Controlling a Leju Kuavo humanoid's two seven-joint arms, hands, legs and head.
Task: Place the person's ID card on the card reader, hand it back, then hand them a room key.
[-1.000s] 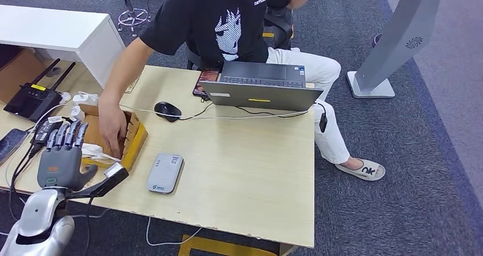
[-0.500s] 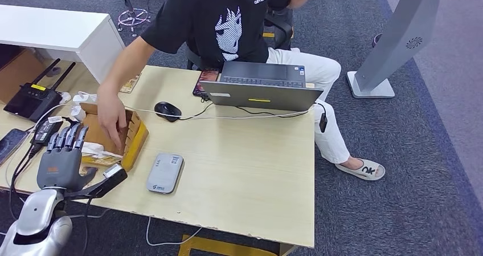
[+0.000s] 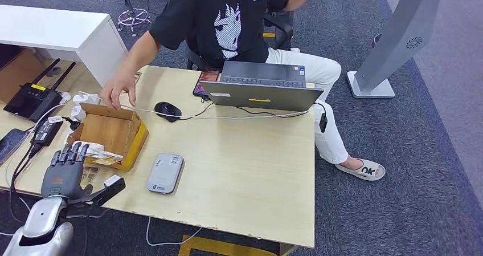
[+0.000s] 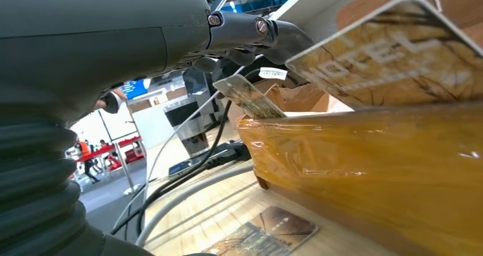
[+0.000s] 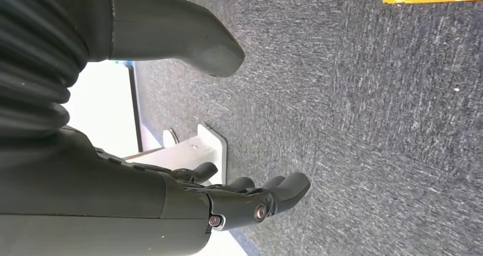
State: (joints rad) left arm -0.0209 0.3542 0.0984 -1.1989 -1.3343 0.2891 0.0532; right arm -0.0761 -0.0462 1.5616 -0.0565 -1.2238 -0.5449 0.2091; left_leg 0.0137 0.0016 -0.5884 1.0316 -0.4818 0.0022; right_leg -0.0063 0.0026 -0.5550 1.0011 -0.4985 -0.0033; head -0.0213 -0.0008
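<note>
The room key cards (image 4: 393,56) stand on edge at the near left of the cardboard box (image 3: 111,131), close to the card reader (image 3: 164,173) on the desk (image 3: 245,170). The left hand (image 3: 64,173) hovers just near of them, fingers spread and empty; the right hand (image 5: 171,187) hangs empty, fingers loosely apart. The cards look thin, stiff, light and slick, best pinched across an exposed top edge.

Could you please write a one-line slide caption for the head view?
Left robot hand hovers open beside the brown cardboard box, near the grey card reader, while the seated person's hand hangs above the box.

Desk items: open grey laptop (image 3: 263,85), black mouse (image 3: 167,110) with cable, black router (image 3: 32,101) at far left, grey carpet (image 3: 398,153) beneath.
</note>
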